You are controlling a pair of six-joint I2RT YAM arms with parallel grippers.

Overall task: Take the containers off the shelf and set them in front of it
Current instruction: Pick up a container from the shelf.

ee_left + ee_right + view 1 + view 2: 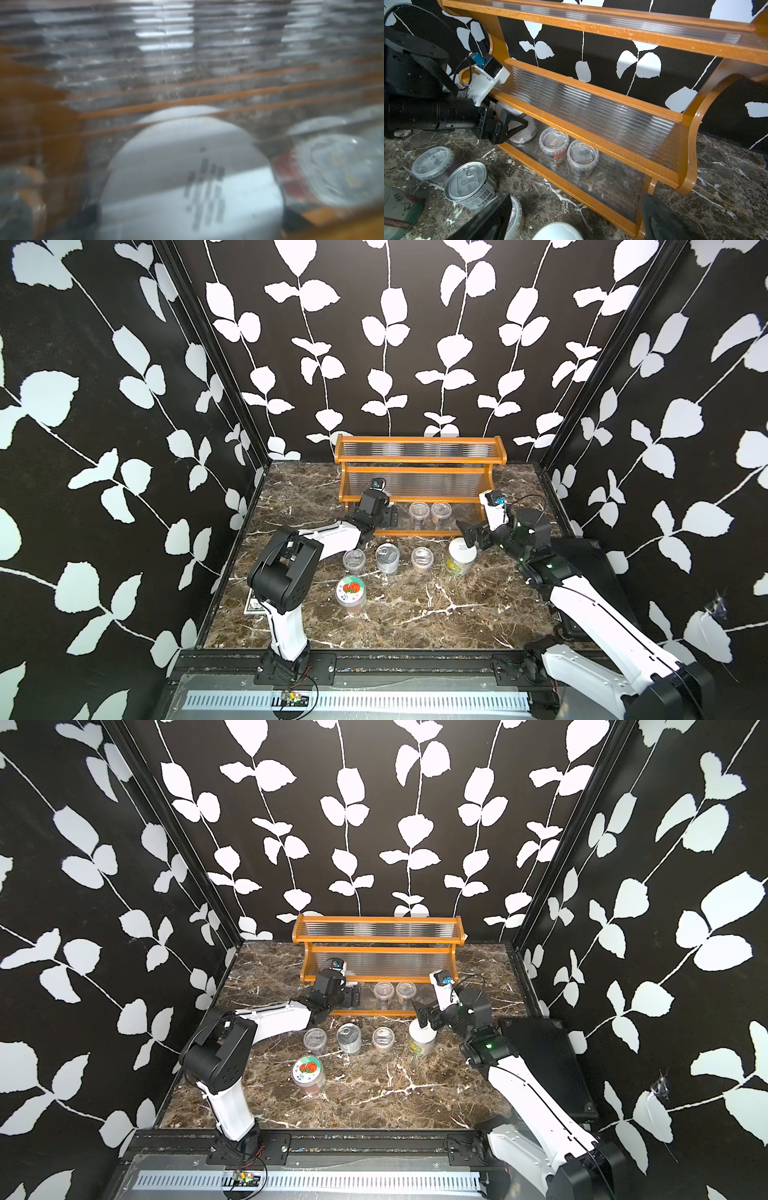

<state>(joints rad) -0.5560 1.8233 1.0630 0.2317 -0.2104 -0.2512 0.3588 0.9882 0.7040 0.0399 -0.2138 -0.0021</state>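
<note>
Nearest the lens in both top views: strawberry-lid jar (pixel 350 592), upright on the table (pixel 415 614), well in front of the shelf (pixel 415 469). Behind it, a row close before the shelf: tub A (pixel 354 560), tin can (pixel 387 558), tub B (pixel 422 558), yellow-green jar (pixel 459 561), all upright. On the bottom tier: tub C (pixel 419 512) and tub D (pixel 441 512), side by side. Left tool (pixel 390 515) set inside that tier, just beside tub C. Right tool (pixel 467 534) above the shelf-side rim of the yellow-green jar, spread wide, holding nothing.

Left wrist, heavily blurred: white-lid jar (pixel 187 176) large in the foreground on the bottom tier, tub C (pixel 332 166) just beside it. Grip not readable here.

Right wrist: left tool astride the white-lid jar (pixel 525 133), jaws far apart, one either side; cannot tell whether they press on it. Further along the same tier: tub C (pixel 554 143), tub D (pixel 582 154). On the table before the shelf: tub A (pixel 433 162), tin can (pixel 471 185).
</note>
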